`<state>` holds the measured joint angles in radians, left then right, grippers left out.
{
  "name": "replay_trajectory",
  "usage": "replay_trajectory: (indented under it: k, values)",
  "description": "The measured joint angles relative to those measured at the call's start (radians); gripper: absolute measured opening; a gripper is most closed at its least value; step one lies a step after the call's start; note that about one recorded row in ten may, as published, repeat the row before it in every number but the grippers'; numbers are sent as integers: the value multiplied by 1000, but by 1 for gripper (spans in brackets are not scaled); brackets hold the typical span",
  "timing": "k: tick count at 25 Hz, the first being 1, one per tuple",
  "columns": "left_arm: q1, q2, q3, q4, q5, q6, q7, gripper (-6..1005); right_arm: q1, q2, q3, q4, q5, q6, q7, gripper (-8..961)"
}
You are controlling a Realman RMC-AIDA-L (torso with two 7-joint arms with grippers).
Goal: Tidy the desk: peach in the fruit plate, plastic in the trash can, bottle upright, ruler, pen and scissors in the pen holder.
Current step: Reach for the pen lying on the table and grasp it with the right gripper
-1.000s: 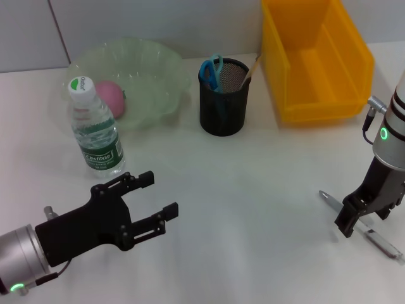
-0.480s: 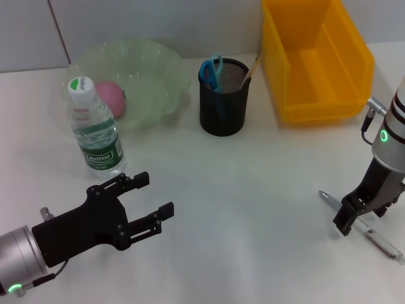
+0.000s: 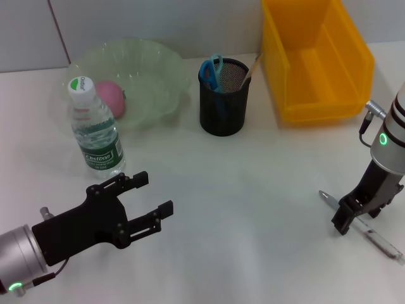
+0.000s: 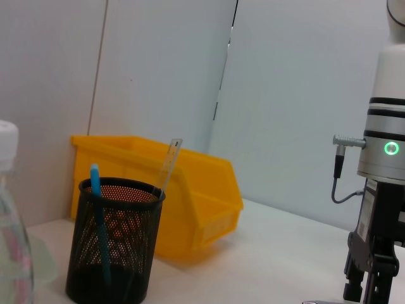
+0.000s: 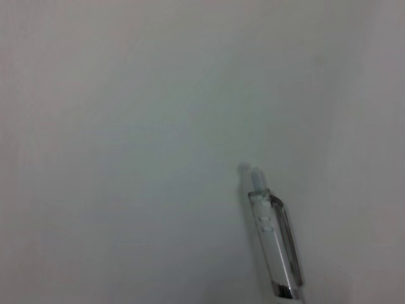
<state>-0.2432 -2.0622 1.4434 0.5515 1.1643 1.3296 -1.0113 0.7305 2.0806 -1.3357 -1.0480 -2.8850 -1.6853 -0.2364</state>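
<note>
A clear pen [image 3: 362, 226] [image 5: 275, 244] lies flat on the white table at the right. My right gripper [image 3: 352, 218] [image 4: 369, 286] is down over it, open, one finger on each side of the barrel. My left gripper [image 3: 155, 192] hovers open and empty at the lower left, near the upright water bottle [image 3: 95, 128]. The pink peach [image 3: 110, 96] sits in the green fruit plate [image 3: 158, 69]. The black mesh pen holder [image 3: 223, 101] [image 4: 114, 244] holds the blue-handled scissors [image 3: 211, 71] and the ruler [image 3: 252, 68] [image 4: 169, 158]. Plastic is in view.
The yellow bin [image 3: 316, 60] [image 4: 196, 202] stands at the back right, behind my right arm. A grey wall runs along the table's far edge. The bottle's edge [image 4: 11, 253] shows close to the left wrist camera.
My right gripper has edged slightly left and lower over the pen. My left arm drew back a little toward the lower left, then held still.
</note>
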Motion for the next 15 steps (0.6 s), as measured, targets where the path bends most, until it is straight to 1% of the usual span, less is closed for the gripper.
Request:
replay_trajectory:
  k: [4,10,15]
  values:
    - [-4,1,0,-1,0,0,0,785,-5,1,1,-11,1,0,5,750]
    - [-2,2,-1,1,0,0,0,785,-8,2,5,-15,12,6,9,555]
    - [-4,2,-2,-2,0,0,-1,785,-21,4,1,-19,14,29,15,320]
